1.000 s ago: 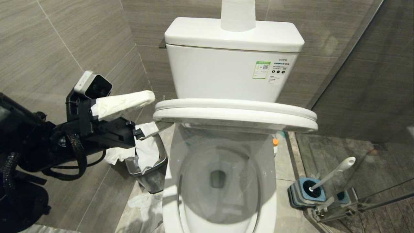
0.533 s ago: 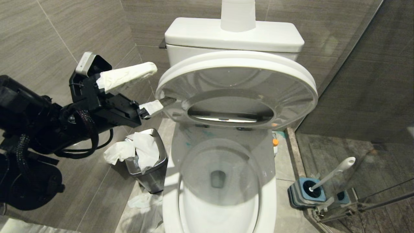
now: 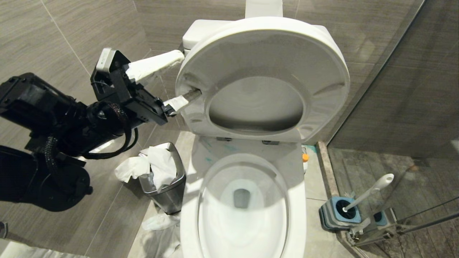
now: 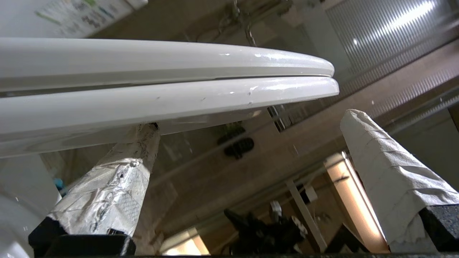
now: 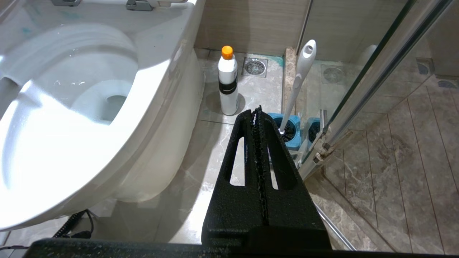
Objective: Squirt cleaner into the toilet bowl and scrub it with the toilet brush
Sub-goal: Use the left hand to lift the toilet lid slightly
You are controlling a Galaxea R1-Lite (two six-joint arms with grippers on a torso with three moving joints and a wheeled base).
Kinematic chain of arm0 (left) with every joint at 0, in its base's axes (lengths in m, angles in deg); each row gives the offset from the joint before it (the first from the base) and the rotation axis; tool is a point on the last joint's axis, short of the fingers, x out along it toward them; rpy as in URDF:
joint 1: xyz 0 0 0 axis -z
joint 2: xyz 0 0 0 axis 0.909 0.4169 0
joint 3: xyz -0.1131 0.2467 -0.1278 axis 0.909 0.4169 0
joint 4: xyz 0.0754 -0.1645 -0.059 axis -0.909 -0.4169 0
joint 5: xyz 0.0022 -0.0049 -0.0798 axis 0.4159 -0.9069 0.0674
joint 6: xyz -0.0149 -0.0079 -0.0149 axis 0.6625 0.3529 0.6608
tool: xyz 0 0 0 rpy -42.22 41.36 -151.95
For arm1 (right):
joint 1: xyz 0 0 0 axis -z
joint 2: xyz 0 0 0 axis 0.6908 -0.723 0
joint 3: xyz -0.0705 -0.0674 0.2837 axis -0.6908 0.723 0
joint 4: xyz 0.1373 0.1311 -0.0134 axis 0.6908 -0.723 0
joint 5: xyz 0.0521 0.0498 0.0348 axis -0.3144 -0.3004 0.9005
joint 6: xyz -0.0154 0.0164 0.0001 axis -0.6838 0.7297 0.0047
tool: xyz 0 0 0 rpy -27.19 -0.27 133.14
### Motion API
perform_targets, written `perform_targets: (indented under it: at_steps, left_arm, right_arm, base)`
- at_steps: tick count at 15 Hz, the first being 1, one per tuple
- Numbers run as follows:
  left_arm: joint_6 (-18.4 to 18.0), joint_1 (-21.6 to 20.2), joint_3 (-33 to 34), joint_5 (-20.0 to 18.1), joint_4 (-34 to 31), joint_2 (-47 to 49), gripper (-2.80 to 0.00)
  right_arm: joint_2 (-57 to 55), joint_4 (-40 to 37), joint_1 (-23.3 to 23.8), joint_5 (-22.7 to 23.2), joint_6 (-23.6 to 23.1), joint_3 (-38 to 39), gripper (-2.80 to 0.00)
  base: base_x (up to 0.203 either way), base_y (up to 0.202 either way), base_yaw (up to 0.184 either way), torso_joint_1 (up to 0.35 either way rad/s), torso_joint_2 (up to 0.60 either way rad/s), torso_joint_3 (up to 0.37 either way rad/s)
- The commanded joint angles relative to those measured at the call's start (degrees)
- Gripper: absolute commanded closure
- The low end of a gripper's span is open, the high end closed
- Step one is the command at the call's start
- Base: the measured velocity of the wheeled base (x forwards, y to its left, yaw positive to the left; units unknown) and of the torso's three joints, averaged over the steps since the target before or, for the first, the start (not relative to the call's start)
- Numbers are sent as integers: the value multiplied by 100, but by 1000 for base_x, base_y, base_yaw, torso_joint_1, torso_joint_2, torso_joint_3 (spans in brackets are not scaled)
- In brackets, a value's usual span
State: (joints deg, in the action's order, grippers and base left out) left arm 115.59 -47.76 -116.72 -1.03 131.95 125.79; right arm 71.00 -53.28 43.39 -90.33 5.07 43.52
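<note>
Grey-tiled bathroom, marble-look floor, glass shower partition (image 3: 391,71) on the robot's right. Toilet bowl (image 3: 297,215) sat centre, uncovered, water in the basin, faint turquoise streaks of cleaner (image 3: 208,147) on the rim near the hinges. Seat and lid (image 3: 261,71) were stacked together and raised partway toward the tank (image 3: 195,32).

Left gripper (image 3: 181,80) was at the left edge of the raised seat, fingers spread wide and wrapped in white tissue. Lower finger (image 3: 177,103) touched the underside of the seat; in the left wrist view its tip (image 4: 143,139) pressed against the seat's edge. Upper finger (image 3: 154,66) stood apart beyond the seat's edge, not gripping anything.

Right gripper (image 5: 256,118) appeared only in its own wrist view, black fingers pressed together, nothing between them, hanging over the floor beside the bowl.

Toilet brush (image 3: 369,191) stood in its grey-and-blue holder (image 3: 331,215) on the floor to the right of the bowl, by the glass partition, handle leaning. White bottle with orange cap (image 5: 228,86) stood on the floor just beside the bowl's right side. Steel bin (image 3: 168,195) stuffed with crumpled tissue sat left of the bowl, more tissue (image 3: 157,222) on the floor near it.
</note>
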Motion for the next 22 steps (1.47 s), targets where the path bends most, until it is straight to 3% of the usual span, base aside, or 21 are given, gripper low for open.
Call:
perform_targets:
  at_steps: [1,7,12,16,22]
  left_arm:
    - [39,1,-231,153,43,250,-280]
    - [36,-239,-501,287,43,658,-280]
    - [3,-249,-1272,419,13,1121,-280]
    - [-66,-257,-1984,428,-399,1460,-280]
    - [-855,-257,-2845,525,-957,2153,-280]
  right_arm:
    - [2,1,-5,-2,3,1,0]
    - [2,1,-5,-2,3,1,0]
    - [2,1,-13,-2,3,1,0]
    - [2,1,-12,-2,0,1,0]
    - [2,1,-5,-2,3,1,0]
  base:
    - [0,0,0,0,0,0]
    - [0,0,0,0,0,0]
    - [0,0,0,0,0,0]
    - [0,0,0,0,0,0]
    - [0,0,0,0,0,0]
